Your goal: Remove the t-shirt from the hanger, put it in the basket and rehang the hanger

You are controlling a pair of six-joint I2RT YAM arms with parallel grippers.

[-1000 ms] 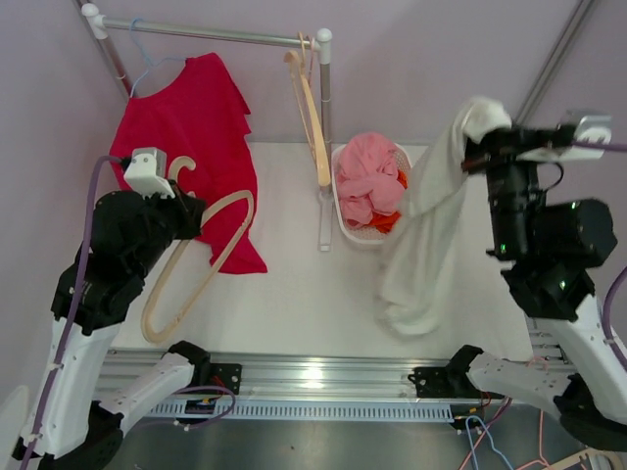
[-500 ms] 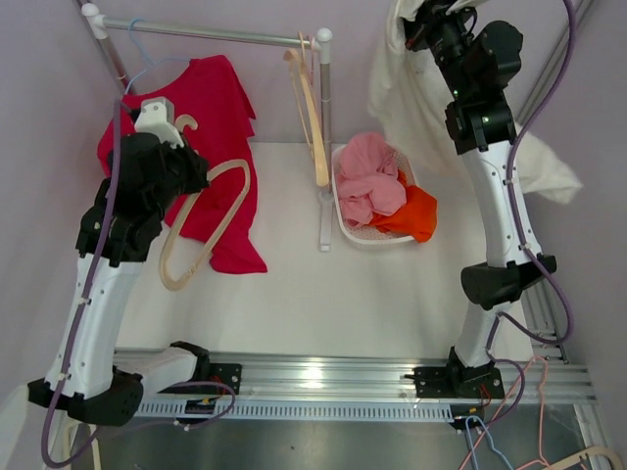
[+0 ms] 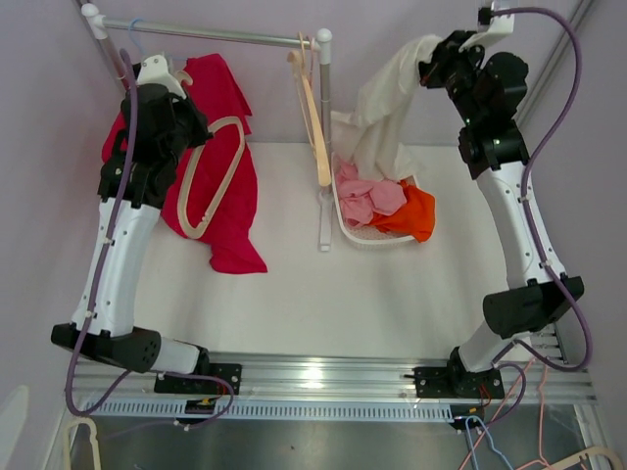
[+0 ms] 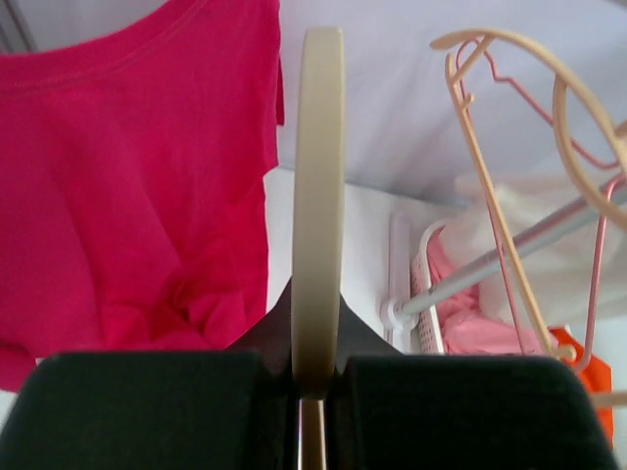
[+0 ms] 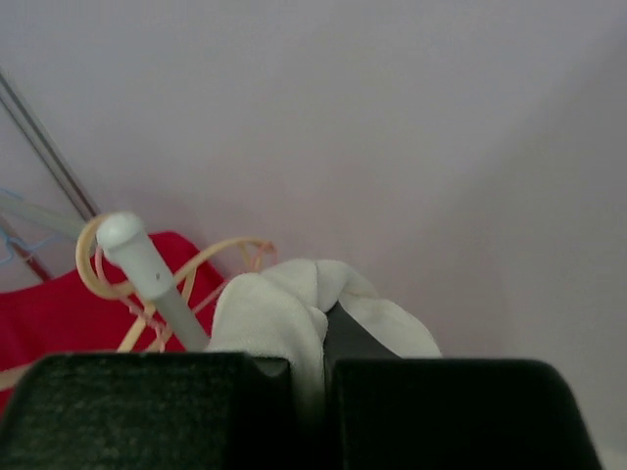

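Observation:
My left gripper (image 3: 196,137) is shut on a bare cream hanger (image 3: 211,181) and holds it high in front of the red t-shirt (image 3: 230,211), which hangs from the rail (image 3: 216,35). In the left wrist view the hanger (image 4: 320,196) stands edge-on between the jaws of the left gripper (image 4: 315,377), with the red t-shirt (image 4: 127,196) to its left. My right gripper (image 3: 433,69) is shut on a white t-shirt (image 3: 382,108), which drapes down into the basket (image 3: 345,227). The right wrist view shows the white t-shirt (image 5: 284,313) pinched in the right gripper (image 5: 323,364).
The white basket holds pink (image 3: 367,196) and orange (image 3: 416,213) clothes. Several empty cream and pink hangers (image 3: 315,127) hang at the rail's right end by its post (image 3: 324,147). Pale walls close in behind and on both sides.
My left arm has lifted the cream hanger up and back towards the rail. My right arm has swung the white t-shirt left and down, so its lower end now lies over the basket.

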